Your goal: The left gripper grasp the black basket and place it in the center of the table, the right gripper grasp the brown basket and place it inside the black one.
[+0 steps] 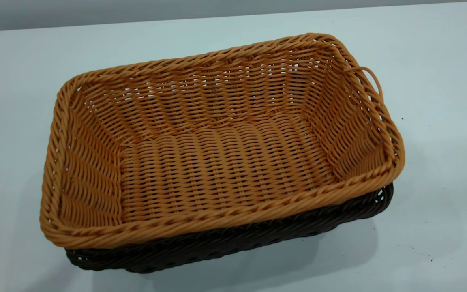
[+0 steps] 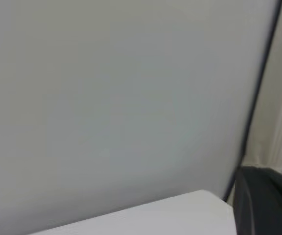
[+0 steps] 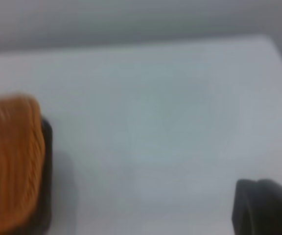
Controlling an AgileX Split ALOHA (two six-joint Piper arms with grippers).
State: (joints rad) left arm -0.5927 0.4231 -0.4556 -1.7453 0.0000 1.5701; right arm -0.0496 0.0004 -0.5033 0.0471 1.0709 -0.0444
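Brown basket (image 1: 225, 162): rectangular, orange-tan woven wicker with braided rim, seated inside the black basket (image 1: 233, 243) and resting upright, its rim standing above the dark one's. One loose strand (image 1: 369, 77) loops off the rim at the short side toward the exterior view's right. Interior holds nothing.

Black basket: very dark woven wicker, visible only as a band below the tan rim along the near long side and the right corner; sits on the counter (image 1: 440, 121) near the middle of the exterior view.

Counter: plain white, a few small dark specks.

Right wrist view: both baskets' end (image 3: 13, 161) at one edge, a dark part of the arm at a corner.

Grippers: only a small part of each one's fingers shows in its wrist view, so their state cannot be told.
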